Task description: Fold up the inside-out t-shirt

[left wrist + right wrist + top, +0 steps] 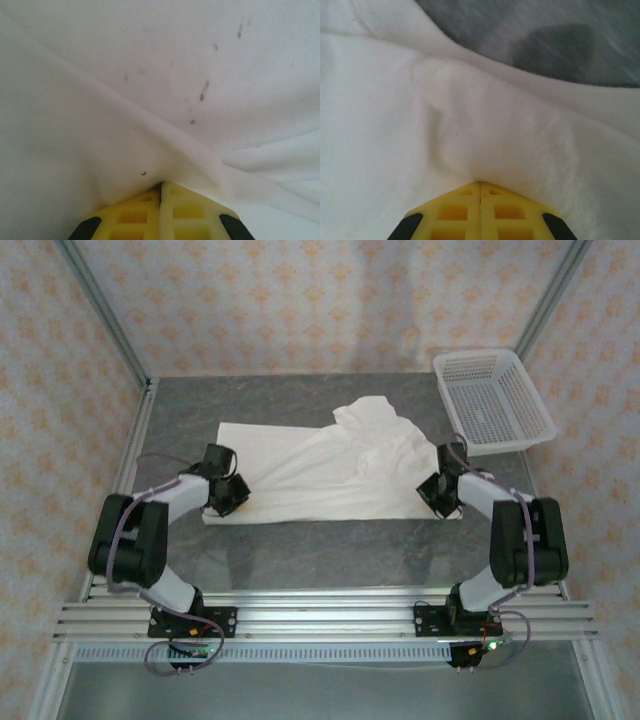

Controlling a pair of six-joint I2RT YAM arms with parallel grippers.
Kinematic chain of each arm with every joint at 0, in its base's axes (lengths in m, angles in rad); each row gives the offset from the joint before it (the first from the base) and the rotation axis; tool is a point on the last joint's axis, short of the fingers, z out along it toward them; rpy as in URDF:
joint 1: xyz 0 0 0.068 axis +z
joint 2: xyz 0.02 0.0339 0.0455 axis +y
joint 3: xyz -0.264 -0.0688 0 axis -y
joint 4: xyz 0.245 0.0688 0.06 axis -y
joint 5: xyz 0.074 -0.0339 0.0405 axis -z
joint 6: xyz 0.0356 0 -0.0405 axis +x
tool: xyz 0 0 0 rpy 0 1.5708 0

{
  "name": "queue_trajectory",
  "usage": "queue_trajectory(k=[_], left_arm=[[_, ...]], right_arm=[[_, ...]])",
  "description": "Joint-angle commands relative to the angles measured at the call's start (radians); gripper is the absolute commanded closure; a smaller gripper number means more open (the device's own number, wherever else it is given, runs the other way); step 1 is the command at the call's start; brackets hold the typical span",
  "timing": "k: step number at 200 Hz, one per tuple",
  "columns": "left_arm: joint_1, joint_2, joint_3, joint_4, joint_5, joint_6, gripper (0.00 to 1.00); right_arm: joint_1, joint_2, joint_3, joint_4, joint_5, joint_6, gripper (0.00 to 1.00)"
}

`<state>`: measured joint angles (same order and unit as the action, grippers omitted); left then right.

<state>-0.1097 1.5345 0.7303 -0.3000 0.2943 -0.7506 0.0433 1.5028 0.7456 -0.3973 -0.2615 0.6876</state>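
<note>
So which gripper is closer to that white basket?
The right gripper, pinching the t-shirt just near-left of the basket. The left gripper pinches it far to the basket's left.

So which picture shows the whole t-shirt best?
The top view: the whole t-shirt lies on the table. The wrist views give close-ups of its white cloth, pinched in the left hand and right hand.

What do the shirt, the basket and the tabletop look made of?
The t-shirt: soft matte knit, likely cotton; it creases and bunches. The basket: rigid white plastic, moulded open mesh. The table: dark grey, marbled, faint sheen; stone or laminate, cannot tell.
</note>
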Motion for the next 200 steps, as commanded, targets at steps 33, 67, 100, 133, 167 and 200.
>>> queue_trajectory(k=[33, 67, 100, 133, 167, 200], left_arm=[[-0.051, -0.379, -0.323, -0.166, -0.004, -0.083, 1.0], [-0.071, -0.537, -0.203, -0.239, -0.061, -0.062, 0.76], [-0.065, -0.485, 0.027, -0.223, -0.179, 0.089, 0.45], [-0.046, -0.369, 0.13, -0.132, -0.162, 0.169, 0.45], [-0.021, -0.33, 0.15, -0.105, -0.152, 0.177, 0.18], [0.001, -0.309, 0.16, -0.131, -0.156, 0.204, 0.14]], right_arm=[[-0.002, -0.339, -0.241, -0.227, 0.029, 0.053, 1.0], [0.021, -0.452, -0.085, -0.261, 0.048, -0.075, 0.81], [0.103, -0.132, 0.301, -0.228, 0.161, -0.308, 0.65], [0.116, 0.235, 0.615, -0.185, 0.137, -0.465, 0.54], [0.117, 0.512, 0.895, -0.287, 0.182, -0.571, 0.5], [0.117, 0.665, 0.996, -0.312, 0.143, -0.587, 0.49]])
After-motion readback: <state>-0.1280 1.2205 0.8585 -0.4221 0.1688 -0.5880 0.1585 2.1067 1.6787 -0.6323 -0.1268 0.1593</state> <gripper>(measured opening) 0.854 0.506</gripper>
